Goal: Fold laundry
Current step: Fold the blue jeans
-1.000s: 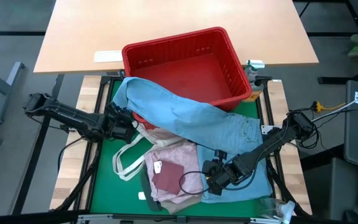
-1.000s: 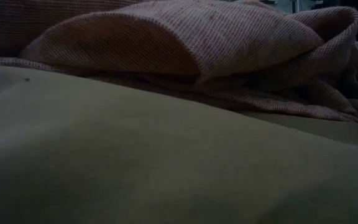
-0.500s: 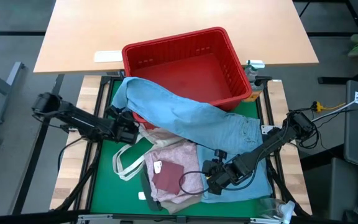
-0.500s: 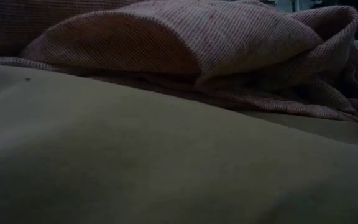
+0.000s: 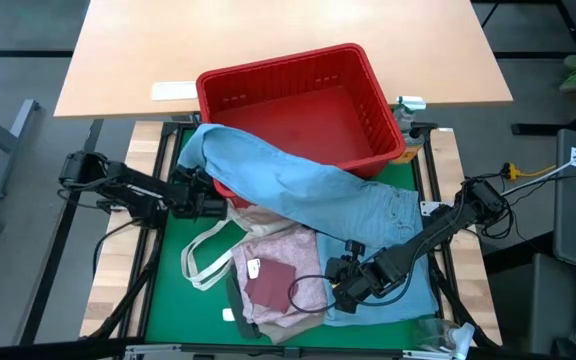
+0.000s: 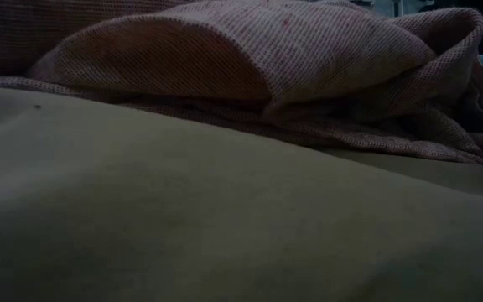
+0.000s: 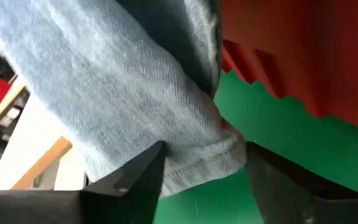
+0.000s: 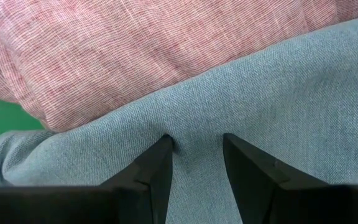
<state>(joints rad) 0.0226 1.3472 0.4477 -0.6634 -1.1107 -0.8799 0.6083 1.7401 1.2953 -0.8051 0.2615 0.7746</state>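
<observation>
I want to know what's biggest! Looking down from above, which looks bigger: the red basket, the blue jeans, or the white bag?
1. Light blue jeans, sprawling widest.
2. Red basket, close behind; the jeans cover its front edge, so this is unsure.
3. White bag, mostly buried under clothes.

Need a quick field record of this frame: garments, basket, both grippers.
jeans: light blue denim jeans draped from the red basket's front rim across the pile
basket: red basket, nothing visible inside
pink top: mottled pink top under the jeans, partly covered
tote: white tote bag beside the pink top on the green mat
left gripper: left gripper open, fingers either side of a jeans leg end by the basket
right gripper: right gripper part open and empty, above the jeans beside the pink top
</observation>
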